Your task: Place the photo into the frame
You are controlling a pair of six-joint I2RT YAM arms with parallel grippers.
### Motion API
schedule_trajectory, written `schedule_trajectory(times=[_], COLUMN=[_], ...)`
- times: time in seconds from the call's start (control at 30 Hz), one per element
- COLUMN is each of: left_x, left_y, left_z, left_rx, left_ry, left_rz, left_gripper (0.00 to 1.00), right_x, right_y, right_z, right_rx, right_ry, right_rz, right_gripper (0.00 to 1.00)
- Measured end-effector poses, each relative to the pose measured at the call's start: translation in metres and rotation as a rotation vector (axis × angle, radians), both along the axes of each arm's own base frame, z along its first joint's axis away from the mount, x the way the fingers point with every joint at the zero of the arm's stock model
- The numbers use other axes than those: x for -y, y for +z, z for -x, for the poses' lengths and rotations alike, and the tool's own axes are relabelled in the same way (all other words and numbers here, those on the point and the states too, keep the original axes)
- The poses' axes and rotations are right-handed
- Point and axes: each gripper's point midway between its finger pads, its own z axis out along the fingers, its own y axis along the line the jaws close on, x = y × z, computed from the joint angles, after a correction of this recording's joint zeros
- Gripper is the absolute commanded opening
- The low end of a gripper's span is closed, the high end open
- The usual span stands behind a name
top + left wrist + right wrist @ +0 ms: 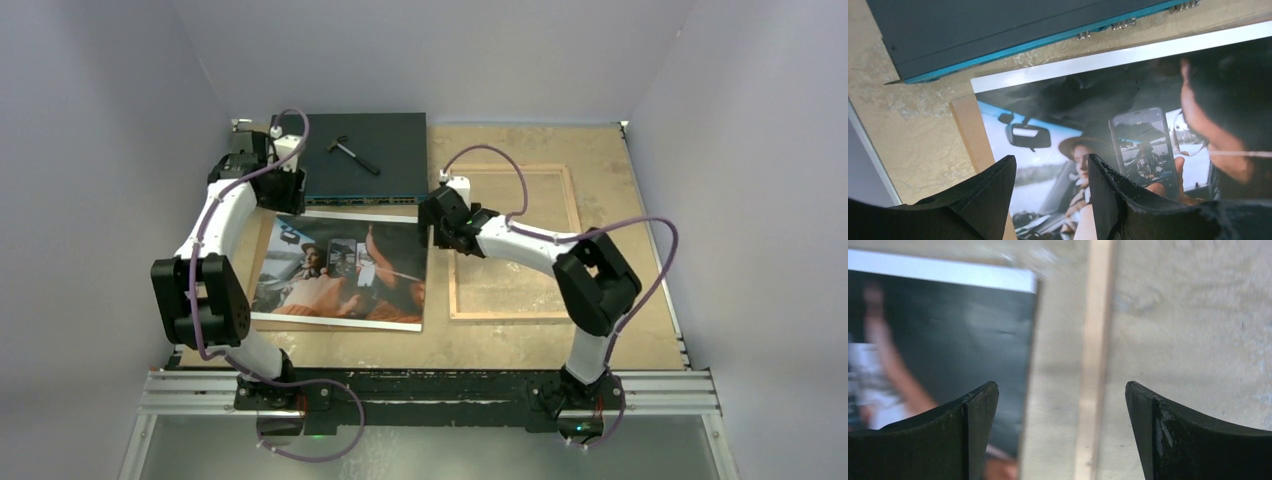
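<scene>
The photo (340,272) lies face up on a brown board (966,131), its edge just left of the right pincer (1062,390). The frame (510,314) has one rail beneath that pincer. Its jaws stand wide apart, likely ready to take the print's edge, and the arm reaches forward with the wrist tipped down. The left pincer (1052,167) hangs over the far corner, half apart and empty.

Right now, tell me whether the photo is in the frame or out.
Out: the photo lies face up left of the frame, whose opening shows bare table.
</scene>
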Motion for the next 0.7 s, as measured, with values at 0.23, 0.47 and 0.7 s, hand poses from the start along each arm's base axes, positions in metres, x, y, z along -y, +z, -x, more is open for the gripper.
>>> schedule_trajectory(times=[0.23,0.47,0.7], left_x=[-0.026,-0.114,-0.122], left_y=[0.016,-0.021,-0.079], left_z=[-0.007,0.023,0.077], left_rx=[0.008,-0.106,-0.284], left_ry=[0.003,0.123,0.107], left_rz=[-0.010,-0.080,-0.117], left_gripper=[0.47,0.33,0.25], right_x=[-0.059,-0.094,-0.081], right_y=[0.113,0.085,0.027], right_z=[-0.022,-0.010,0.022], right_rx=[0.210,0.130,-0.024], right_ry=[0.175,0.262,0.250], right_rz=[-0.290,-0.367,-0.306], right_gripper=[0.99,0.99,0.99])
